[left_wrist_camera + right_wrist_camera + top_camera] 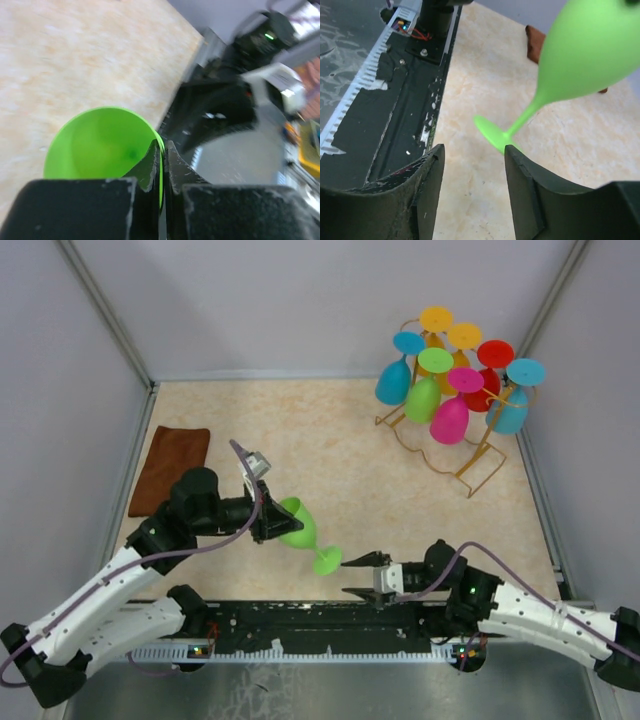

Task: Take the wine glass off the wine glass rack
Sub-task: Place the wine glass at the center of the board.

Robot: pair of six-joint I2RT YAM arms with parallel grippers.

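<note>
A lime-green wine glass [300,525] hangs tilted above the table near its front edge, foot [327,561] pointing toward the right arm. My left gripper [272,522] is shut on the glass's rim [161,165], one finger inside the bowl [100,145] and one outside. My right gripper [358,575] is open just past the foot [492,132], which lies off its fingertips [474,155] with nothing between them. The wine glass rack [480,465], a golden wire stand, stands at the back right with several coloured glasses [450,418] hanging on it.
A brown cloth [170,468] lies at the left side of the table. A black rail [300,620] runs along the near edge between the arm bases. Grey walls close in the table at the back and both sides.
</note>
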